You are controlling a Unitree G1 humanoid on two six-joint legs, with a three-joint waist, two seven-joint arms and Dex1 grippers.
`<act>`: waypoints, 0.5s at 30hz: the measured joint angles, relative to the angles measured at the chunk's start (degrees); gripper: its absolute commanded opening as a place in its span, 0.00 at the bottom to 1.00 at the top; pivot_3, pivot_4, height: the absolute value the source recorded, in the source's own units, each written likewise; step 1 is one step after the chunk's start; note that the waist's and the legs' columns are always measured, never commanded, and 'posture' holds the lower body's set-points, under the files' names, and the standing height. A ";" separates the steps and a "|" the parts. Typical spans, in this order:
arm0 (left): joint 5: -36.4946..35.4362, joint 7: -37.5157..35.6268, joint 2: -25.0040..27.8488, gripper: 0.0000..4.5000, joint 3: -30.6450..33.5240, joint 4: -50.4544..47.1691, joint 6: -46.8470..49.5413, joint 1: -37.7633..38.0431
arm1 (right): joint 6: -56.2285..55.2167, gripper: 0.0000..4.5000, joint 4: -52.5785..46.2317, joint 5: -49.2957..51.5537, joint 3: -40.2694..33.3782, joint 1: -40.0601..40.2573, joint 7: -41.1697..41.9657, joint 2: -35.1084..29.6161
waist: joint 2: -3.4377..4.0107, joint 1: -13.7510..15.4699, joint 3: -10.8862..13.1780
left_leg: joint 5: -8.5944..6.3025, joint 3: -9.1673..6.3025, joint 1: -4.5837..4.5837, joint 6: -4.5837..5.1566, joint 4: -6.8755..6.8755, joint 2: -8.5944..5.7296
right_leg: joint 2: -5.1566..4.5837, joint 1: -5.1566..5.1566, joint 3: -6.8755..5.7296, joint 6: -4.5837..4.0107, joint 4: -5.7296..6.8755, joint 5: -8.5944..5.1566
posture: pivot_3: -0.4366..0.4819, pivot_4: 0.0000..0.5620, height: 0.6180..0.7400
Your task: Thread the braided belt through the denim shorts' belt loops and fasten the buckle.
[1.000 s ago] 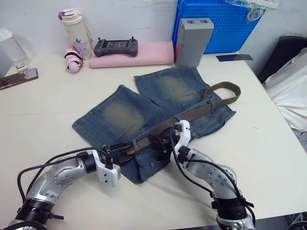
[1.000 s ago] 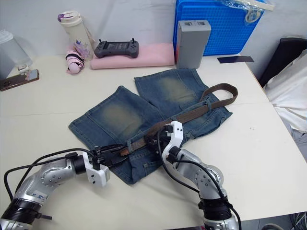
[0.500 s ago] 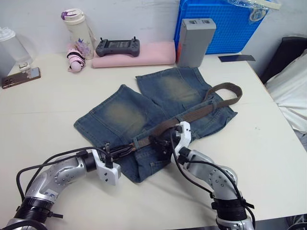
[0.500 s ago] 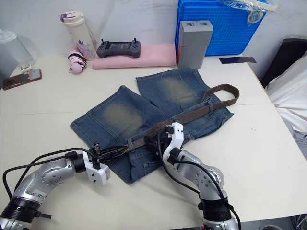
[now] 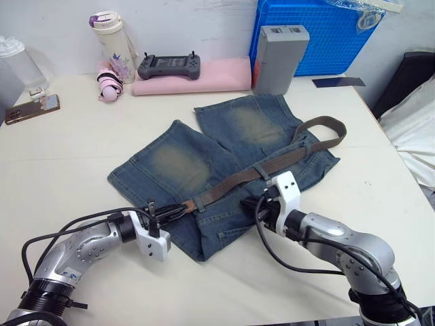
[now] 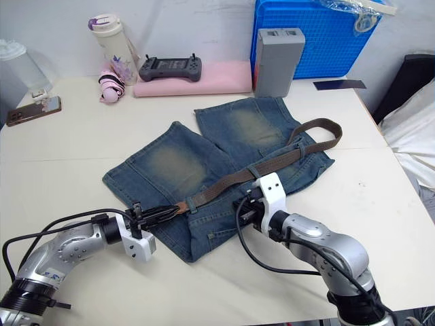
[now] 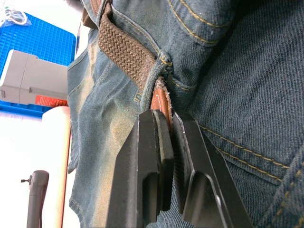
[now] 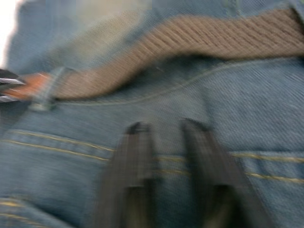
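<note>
The denim shorts (image 5: 183,159) lie flat on the table, waistband toward me. The braided belt (image 5: 234,182) runs along the waistband through several belt loops (image 5: 262,170) and curls back at the far right (image 5: 333,129). My left gripper (image 5: 175,211) is shut on the belt's tan leather tip (image 7: 161,102), just past a belt loop (image 7: 164,64). My right gripper (image 5: 261,206) hovers over the denim just below the belt, fingers (image 8: 137,161) apart with nothing between them. The buckle is hidden.
At the back stand a blue crate (image 5: 319,34), a grey box (image 5: 279,51), a pink folded cloth (image 5: 197,75) with a controller (image 5: 168,66) on it, and a bottle (image 5: 111,37). A phone (image 5: 30,109) lies far left. White fabric (image 5: 414,129) sits beyond the table's right edge.
My right gripper has come off the belt and drawn back to the right, over bare denim. My left gripper keeps hold of the tan tip.
</note>
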 measured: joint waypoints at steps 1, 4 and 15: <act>-0.01 0.05 0.00 0.00 -0.03 -0.01 0.00 0.00 | -0.01 0.00 -0.03 -1.15 0.50 -0.28 0.00 -0.18 | 0.00 0.01 0.00 | 0.00 0.00 0.00 0.01 0.01 0.00 | 0.00 0.01 0.00 0.00 0.01 0.00 | 0.48 0.27 0.87; -0.11 0.20 0.00 0.00 -0.09 -0.08 -0.10 0.06 | 0.00 0.00 -0.03 -4.16 1.20 -0.69 0.07 -1.33 | 0.00 0.01 0.00 | -0.01 0.00 -0.02 0.03 0.01 -0.01 | 0.00 0.01 0.00 0.00 0.00 0.00 | 0.48 0.27 0.87; -6.56 1.01 10.19 0.00 7.74 1.48 -6.07 13.80 | -0.55 0.00 0.49 -12.23 3.75 -0.65 2.94 -1.93 | -0.15 -0.57 -0.09 | -0.01 0.02 0.09 -0.02 -0.07 0.10 | 0.04 0.03 -0.12 -0.02 -0.05 -0.01 | 0.48 0.27 0.87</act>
